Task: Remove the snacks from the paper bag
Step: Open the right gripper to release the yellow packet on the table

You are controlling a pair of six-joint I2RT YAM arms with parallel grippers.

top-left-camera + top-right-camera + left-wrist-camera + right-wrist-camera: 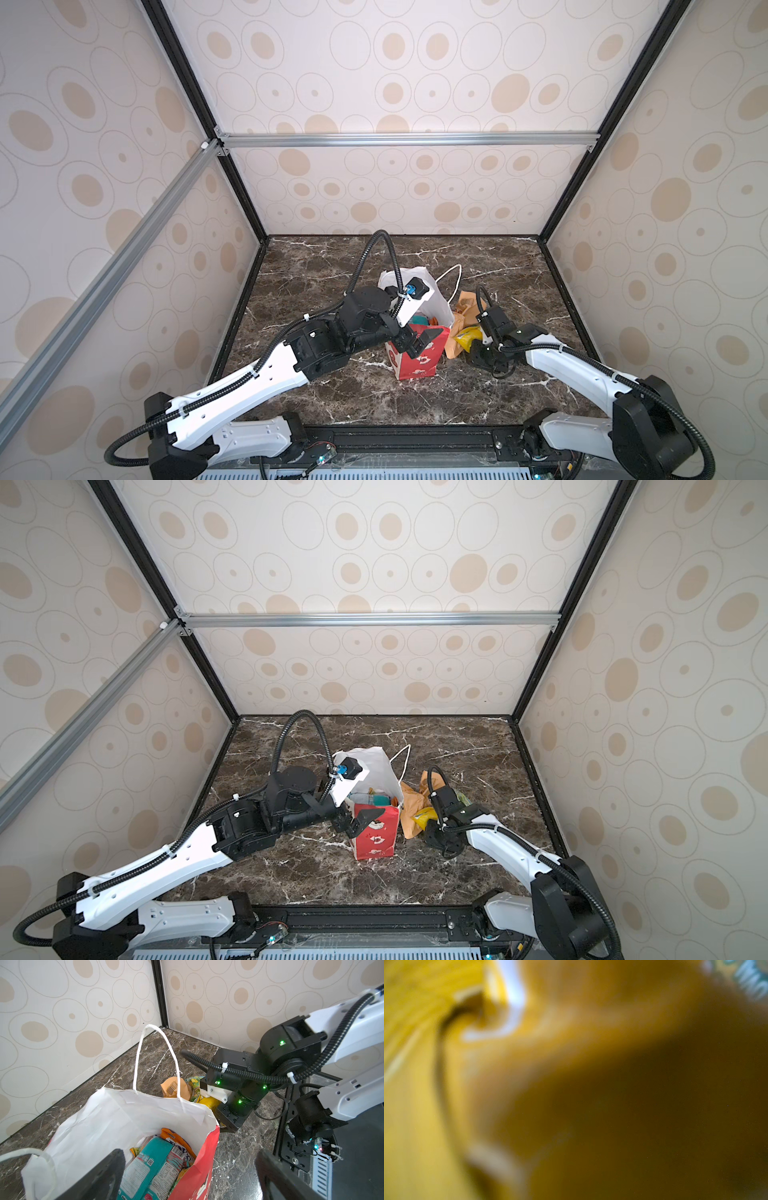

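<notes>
The red paper bag point(415, 362) stands mid-table, its white inside point(116, 1118) showing. In it lie a teal packet point(149, 1165) and an orange FOX'S packet point(176, 1140). My left gripper point(193, 1178) is open and is held above the bag's near side, with neither finger point(110, 1174) inside. Right of the bag lie a tan kraft pouch point(455, 332), a yellow packet point(467, 336) and a green packet point(194, 1082). My right gripper point(473, 351) points down at the yellow packet, which fills the right wrist view as a blur point(529, 1064). Its jaws are hidden.
A white cord handle point(455, 282) loops up from the bag's far side. Patterned enclosure walls close in the dark marble table point(332, 399) on three sides. A black rail point(415, 436) runs along the front edge between the arm bases.
</notes>
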